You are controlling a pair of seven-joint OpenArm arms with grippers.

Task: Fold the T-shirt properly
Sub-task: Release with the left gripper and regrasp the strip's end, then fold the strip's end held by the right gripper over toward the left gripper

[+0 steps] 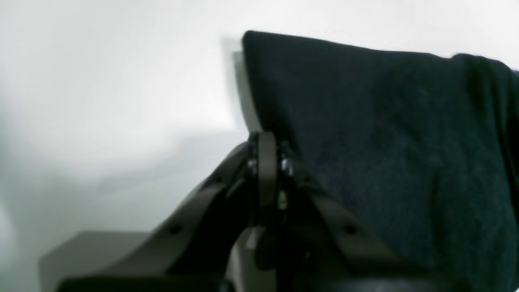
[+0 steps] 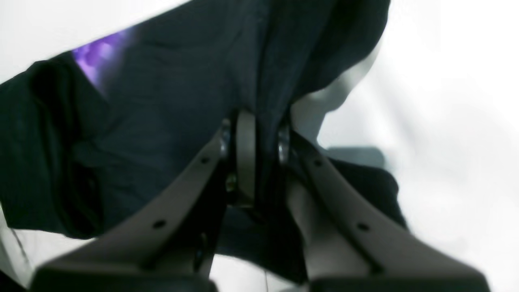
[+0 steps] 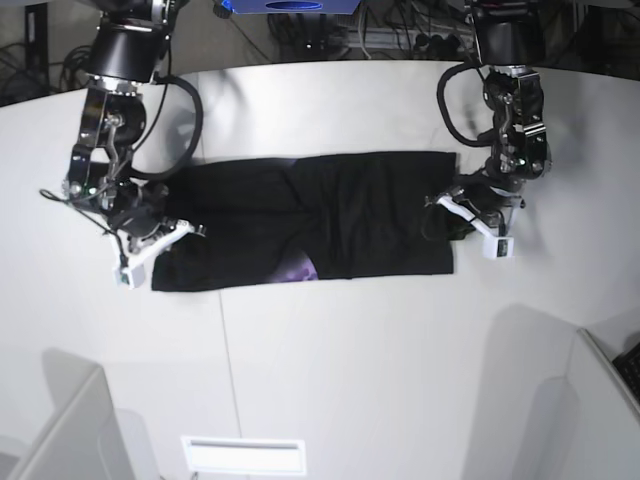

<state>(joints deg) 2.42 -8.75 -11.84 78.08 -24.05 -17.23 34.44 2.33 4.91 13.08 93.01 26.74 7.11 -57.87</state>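
Observation:
The black T-shirt (image 3: 340,215) lies as a long flat band across the white table, with a bit of purple print (image 3: 300,268) showing at its near edge. My left gripper (image 3: 452,210) is at the band's right end. In the left wrist view the left gripper (image 1: 269,140) is shut on the edge of the T-shirt (image 1: 385,142). My right gripper (image 3: 165,228) is at the band's left end. In the right wrist view the right gripper (image 2: 261,129) is shut with bunched T-shirt (image 2: 170,101) cloth between the fingers. The purple print (image 2: 97,52) shows beyond them.
The table (image 3: 350,380) is white with a curved far edge. Cables and equipment sit behind it. Grey panels stand at the near left (image 3: 60,430) and near right (image 3: 600,400). A white slotted piece (image 3: 243,455) is at the near edge.

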